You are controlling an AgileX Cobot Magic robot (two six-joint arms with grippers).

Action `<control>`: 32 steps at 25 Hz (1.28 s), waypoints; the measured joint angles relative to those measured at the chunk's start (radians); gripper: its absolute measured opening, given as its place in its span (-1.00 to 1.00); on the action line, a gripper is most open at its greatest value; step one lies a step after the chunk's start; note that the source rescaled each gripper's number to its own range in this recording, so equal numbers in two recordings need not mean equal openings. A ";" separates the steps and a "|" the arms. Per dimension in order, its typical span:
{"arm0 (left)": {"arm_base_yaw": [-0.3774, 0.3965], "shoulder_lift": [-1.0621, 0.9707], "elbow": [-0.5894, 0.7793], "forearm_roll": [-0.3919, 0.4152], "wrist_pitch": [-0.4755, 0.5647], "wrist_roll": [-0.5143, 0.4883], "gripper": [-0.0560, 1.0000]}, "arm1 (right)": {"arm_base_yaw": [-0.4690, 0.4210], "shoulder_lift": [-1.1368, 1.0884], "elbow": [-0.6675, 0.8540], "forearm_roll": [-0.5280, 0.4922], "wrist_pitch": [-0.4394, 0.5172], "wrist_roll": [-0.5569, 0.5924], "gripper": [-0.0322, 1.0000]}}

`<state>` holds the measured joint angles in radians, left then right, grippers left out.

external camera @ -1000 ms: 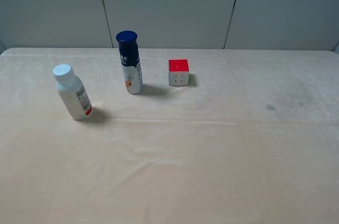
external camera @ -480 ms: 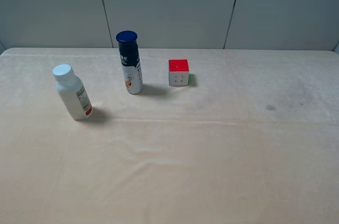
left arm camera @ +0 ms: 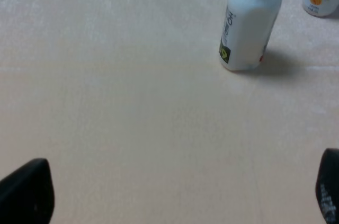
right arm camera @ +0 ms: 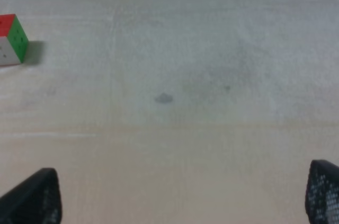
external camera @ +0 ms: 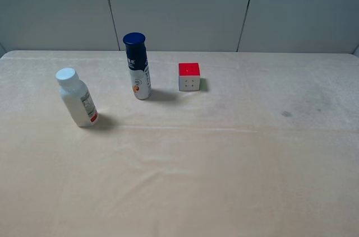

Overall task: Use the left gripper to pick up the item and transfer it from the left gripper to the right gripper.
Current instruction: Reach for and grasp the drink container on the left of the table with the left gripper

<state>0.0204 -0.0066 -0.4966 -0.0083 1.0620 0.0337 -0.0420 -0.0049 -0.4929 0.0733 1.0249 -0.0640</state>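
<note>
The item [external camera: 77, 98] stands at mid-left of the high view, left of a blue-capped can [external camera: 138, 66]. The left gripper [left arm camera: 177, 197] and the right gripper [right arm camera: 183, 197] are both spread wide and hold nothing.

Beige cloth-covered worktop [external camera: 224, 181] fills most of the high view, its far edge rounded at both corners. Behind it is a plain grey-blue wall [external camera: 179, 7] of flat panels split by two dark, slightly slanted seams [external camera: 109, 10]. A faint crease [external camera: 185, 129] runs side to side across the cloth. Small dark spot [external camera: 286, 114] on the right part, greyish smudging around it. Light soft and even, short shadows falling rightward.
</note>
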 joint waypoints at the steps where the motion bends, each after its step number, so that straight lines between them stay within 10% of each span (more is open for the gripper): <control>1: 0.000 0.000 0.000 0.000 0.000 0.000 0.96 | 0.000 0.000 0.000 0.000 0.000 0.000 1.00; 22: 0.000 0.013 -0.036 0.008 -0.001 -0.041 0.96 | 0.000 0.000 0.000 -0.001 -0.001 0.000 1.00; 32: 0.000 0.469 -0.295 0.008 0.031 -0.066 1.00 | 0.000 0.000 0.000 -0.001 -0.001 0.000 1.00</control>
<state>0.0204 0.4627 -0.7916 0.0000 1.0928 -0.0322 -0.0420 -0.0049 -0.4929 0.0724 1.0239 -0.0640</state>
